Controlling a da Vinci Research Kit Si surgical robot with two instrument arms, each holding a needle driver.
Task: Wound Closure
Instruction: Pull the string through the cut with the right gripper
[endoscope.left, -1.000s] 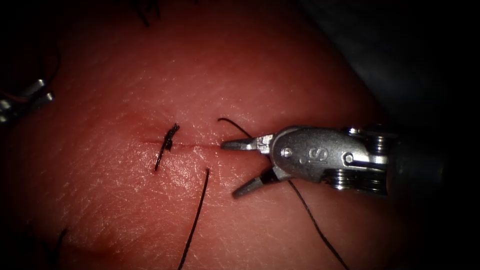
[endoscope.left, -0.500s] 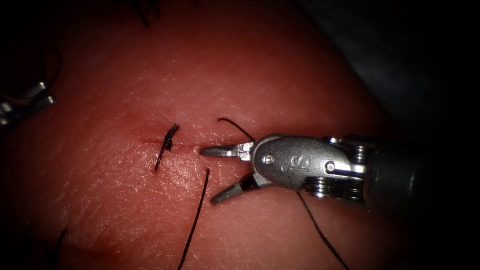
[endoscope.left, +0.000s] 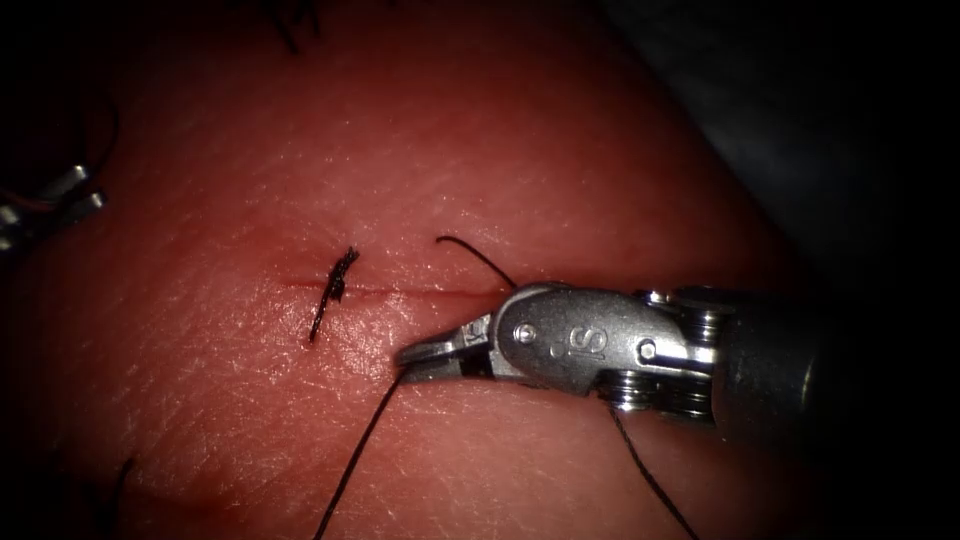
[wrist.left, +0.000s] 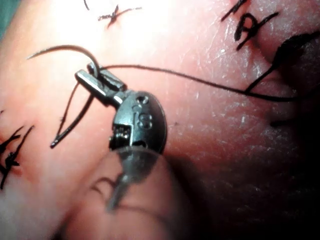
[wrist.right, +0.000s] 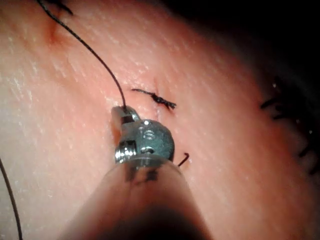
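On the tissue (endoscope.left: 560, 150) the cut (endoscope.left: 400, 291) runs across as a thin line, with one tied stitch (endoscope.left: 335, 285) over its left part. My right tool (endoscope.left: 412, 358) lies just below the cut, jaws shut on the top end of a dark thread (endoscope.left: 350, 460) that trails down the tissue. The right wrist view shows the same grip (wrist.right: 120, 114) with the thread (wrist.right: 90, 50) running away from it. My left tool (endoscope.left: 60, 195) sits at the far left. Its jaws (wrist.left: 92, 77) are shut on the curved needle (wrist.left: 60, 48) near mid-curve, above the tissue and not in it.
A short curled thread end (endoscope.left: 470, 250) rises from the tissue just above the cut beside my right tool. Another strand (endoscope.left: 650, 480) runs down to the right under its wrist. Older stitches (wrist.left: 250, 25) mark the tissue around the left tool, and thread (wrist.left: 200, 82) trails from its jaws.
My right tool moved left and down across the cut, and its open jaws closed on the loose thread end. That thread now bends toward the jaws. The left tool barely moved.
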